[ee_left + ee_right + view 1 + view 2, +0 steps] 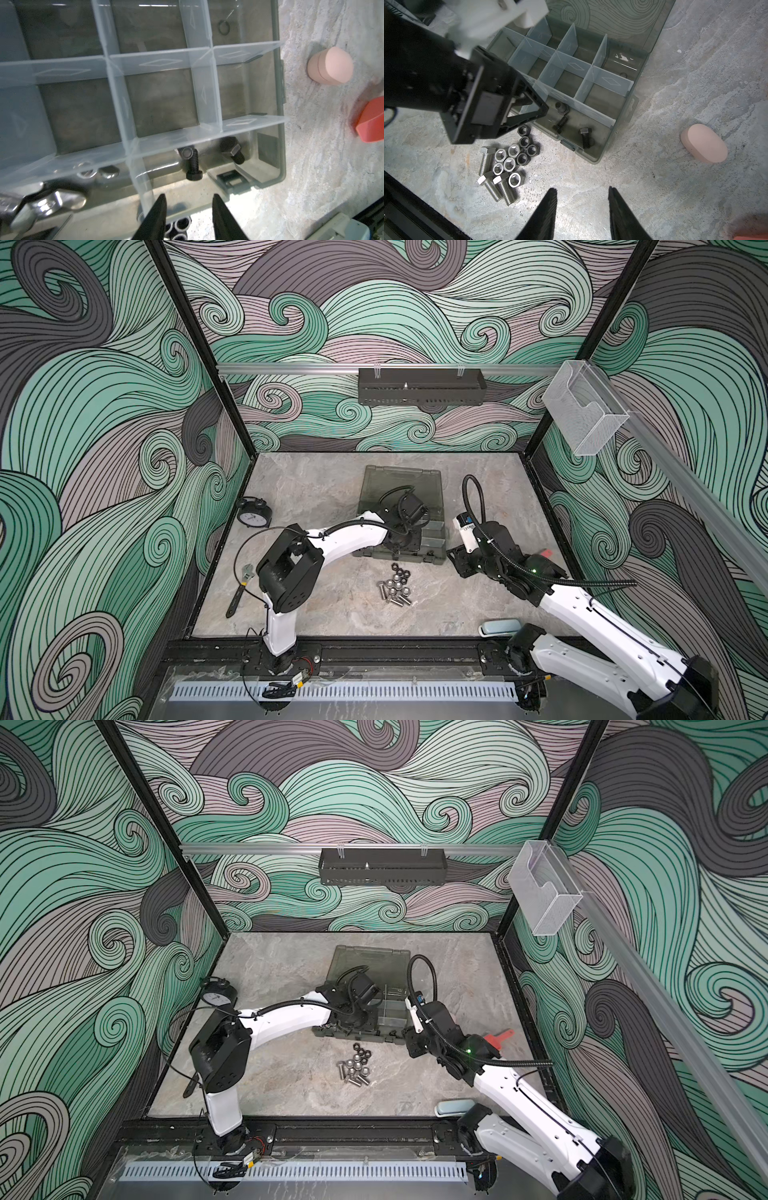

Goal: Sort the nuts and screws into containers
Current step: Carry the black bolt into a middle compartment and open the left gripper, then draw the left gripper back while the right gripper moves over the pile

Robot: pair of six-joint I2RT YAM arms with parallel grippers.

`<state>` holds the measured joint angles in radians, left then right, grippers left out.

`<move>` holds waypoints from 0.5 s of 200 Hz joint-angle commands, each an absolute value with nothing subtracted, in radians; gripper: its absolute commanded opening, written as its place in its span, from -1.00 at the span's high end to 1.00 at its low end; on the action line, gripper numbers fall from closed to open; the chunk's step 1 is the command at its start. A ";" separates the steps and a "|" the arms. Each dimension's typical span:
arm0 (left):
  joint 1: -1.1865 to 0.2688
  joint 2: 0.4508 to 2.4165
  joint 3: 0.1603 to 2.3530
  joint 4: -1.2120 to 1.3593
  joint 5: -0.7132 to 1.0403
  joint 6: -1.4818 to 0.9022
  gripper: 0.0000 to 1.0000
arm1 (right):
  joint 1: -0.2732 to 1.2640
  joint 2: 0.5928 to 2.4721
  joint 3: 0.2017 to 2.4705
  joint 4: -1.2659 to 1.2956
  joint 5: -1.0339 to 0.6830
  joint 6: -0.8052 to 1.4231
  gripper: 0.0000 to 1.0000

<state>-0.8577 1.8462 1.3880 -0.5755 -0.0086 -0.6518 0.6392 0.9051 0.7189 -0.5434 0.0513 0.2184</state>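
Screws [506,192] and nuts [521,184] lie heaped on the table [316,497] just before the case [376,489]. The left gripper [189,197] hovers above the case's front edge, jaws partly apart, empty. Silver pieces [108,172] in a front compartment [116,187] are perhaps nuts, blurred; three black screws [192,164] lie in the end compartment [212,164] to their right. The right gripper [582,189], jaws apart, holds nothing above bare table.

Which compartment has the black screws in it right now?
The front-row compartment at the right corner of the case: black screws lie in it. The compartment beside it holds silver pieces instead.
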 commanded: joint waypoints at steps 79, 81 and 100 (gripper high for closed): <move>-0.845 1.432 1.129 -0.598 -0.157 -0.708 0.17 | 0.635 0.859 0.695 -0.608 0.032 0.245 0.17; -0.845 1.430 1.123 -0.598 -0.158 -0.712 0.17 | 0.635 0.861 0.694 -0.609 0.031 0.246 0.17; -0.841 1.337 1.041 -0.569 -0.174 -0.734 0.15 | 0.635 0.876 0.689 -0.609 0.028 0.255 0.17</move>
<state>-0.8501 1.4311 1.1084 -0.5789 -0.1200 -0.6910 0.6392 0.8616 0.7002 -0.5880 0.0429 0.2298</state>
